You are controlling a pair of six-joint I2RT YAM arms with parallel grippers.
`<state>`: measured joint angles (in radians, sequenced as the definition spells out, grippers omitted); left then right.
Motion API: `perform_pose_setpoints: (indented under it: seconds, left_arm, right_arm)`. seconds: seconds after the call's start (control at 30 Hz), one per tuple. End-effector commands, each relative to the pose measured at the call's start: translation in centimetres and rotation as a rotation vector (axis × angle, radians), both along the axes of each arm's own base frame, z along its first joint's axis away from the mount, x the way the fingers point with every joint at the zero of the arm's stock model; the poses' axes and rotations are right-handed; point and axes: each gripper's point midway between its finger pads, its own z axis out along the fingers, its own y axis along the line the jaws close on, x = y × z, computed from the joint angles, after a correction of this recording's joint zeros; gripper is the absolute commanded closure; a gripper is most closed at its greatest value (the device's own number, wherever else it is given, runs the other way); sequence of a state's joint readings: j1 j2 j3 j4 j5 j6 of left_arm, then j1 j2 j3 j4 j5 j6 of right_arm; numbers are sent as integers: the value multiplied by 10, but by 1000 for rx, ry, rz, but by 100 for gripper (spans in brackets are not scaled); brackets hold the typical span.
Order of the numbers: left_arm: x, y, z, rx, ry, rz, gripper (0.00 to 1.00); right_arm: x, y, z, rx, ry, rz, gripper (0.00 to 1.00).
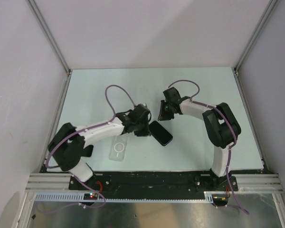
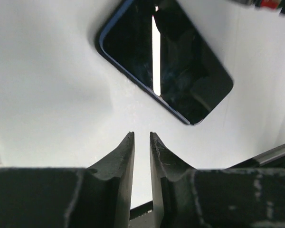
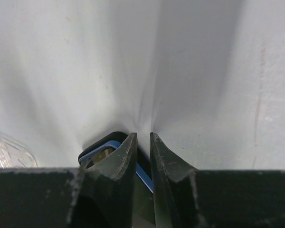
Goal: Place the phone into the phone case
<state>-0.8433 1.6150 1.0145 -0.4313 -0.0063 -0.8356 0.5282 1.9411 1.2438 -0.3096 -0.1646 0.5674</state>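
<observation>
Pale grey walls close in three sides, with aluminium posts running up the corners. They surround a white, matte worktop, which shows faint scuffs in the right wrist view. A black base plate lies along its near edge.

The left arm reaches inward from the left and the right arm bends in from the right. Each is white with black joints and carries a looping purple cable. Their wrists meet near the middle of the worktop.

The phone case lies flat close to the near edge, just below the left forearm. It is a clear shell with rounded corners, a white ring and a short white line. In the right wrist view it is only a faint outline.

The phone lies flat and diagonal just right of the case, apart from it. It is a thin black slab with rounded corners, and its glossy screen mirrors a bright strip of light. Its edge looks bluish.

The left jaws hang short of the phone, parted by a narrow slit with bare worktop showing through it. The right jaws are parted equally little, over one corner of the phone. Whether they touch it I cannot tell.
</observation>
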Motion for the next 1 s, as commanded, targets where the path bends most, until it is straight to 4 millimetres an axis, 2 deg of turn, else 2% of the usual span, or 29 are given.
perform_pose_setpoints:
  seconds: [0.0, 0.1, 0.2, 0.33, 0.43, 0.47, 0.57, 0.7, 0.97]
  left_arm:
    - [42, 25, 36, -30, -122, 87, 75]
    - [75, 33, 41, -30, -136, 107, 72]
    - [107, 32, 41, -45, -127, 115, 72]
    - [132, 20, 31, -57, -102, 76, 72]
    - [143, 13, 16, -49, -74, 48, 71]
    - [146, 10, 13, -51, -65, 43, 71]
    - [148, 6, -4, -47, -26, 35, 74]
    - [143, 3, -13, -45, 1, 23, 76]
    - [111, 2, -32, -3, 53, 10, 79]
  right_arm:
    - [28, -19, 30, -46, -76, -65, 75]
    - [33, -32, 47, -63, -109, -98, 63]
    - [30, -30, 58, -48, -131, -64, 55]
    - [18, -27, 57, -67, -112, -45, 52]
    - [4, -41, 56, -95, -106, -90, 51]
    - [0, -47, 61, -90, -114, -112, 50]
    - [-15, -67, 69, -90, -138, -185, 46]
    - [-40, -79, 70, -46, -141, -237, 35]
    - [-86, -74, 58, 156, -75, -304, 12]
